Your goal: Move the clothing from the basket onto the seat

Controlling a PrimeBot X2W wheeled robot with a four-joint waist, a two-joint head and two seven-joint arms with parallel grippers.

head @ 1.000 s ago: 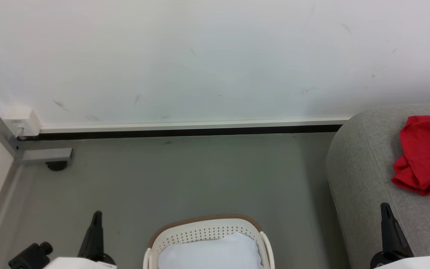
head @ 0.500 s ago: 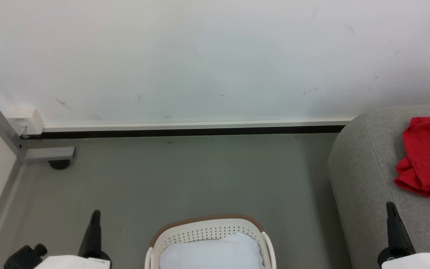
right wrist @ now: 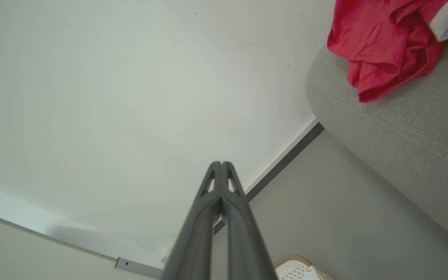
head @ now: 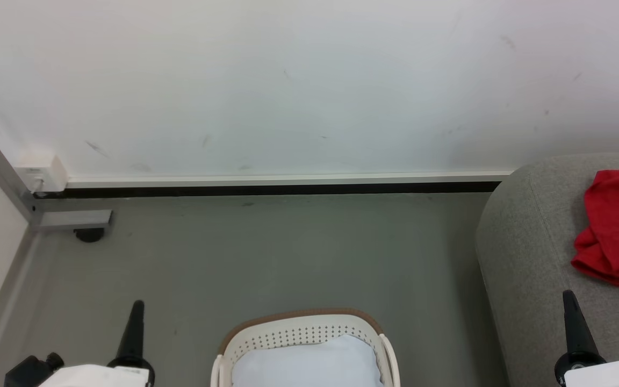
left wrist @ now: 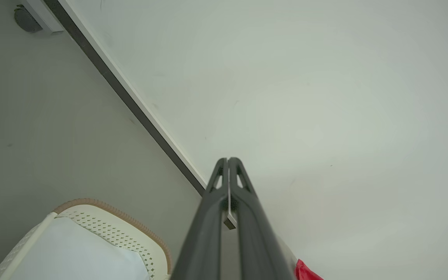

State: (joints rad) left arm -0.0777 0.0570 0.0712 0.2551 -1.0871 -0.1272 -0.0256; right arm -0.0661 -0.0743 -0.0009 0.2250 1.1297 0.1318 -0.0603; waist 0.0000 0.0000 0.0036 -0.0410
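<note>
Red clothing [head: 618, 226] lies crumpled on the grey seat [head: 530, 258] at the right edge of the head view, with a bit of white at its lower right. The same clothing [right wrist: 383, 42] sits on the seat [right wrist: 403, 128] in the right wrist view. The white basket [head: 301, 330] with a brown rim stands on the floor at bottom centre, holding a pale bluish-white sheet [head: 307, 363]. My left gripper [head: 136, 307] is shut and empty, left of the basket. My right gripper [head: 568, 295] is shut and empty, over the seat's front part, below the clothing.
A white wall with a dark baseboard [head: 266, 189] runs across the back. A grey metal frame with a caster [head: 81, 223] stands at the left by the wall. Grey floor [head: 288, 252] stretches between basket and wall.
The whole head view has shifted slightly, so the seat and clothing sit further right and the frame further right too. Both grippers stay shut; nothing in the scene itself moved.
</note>
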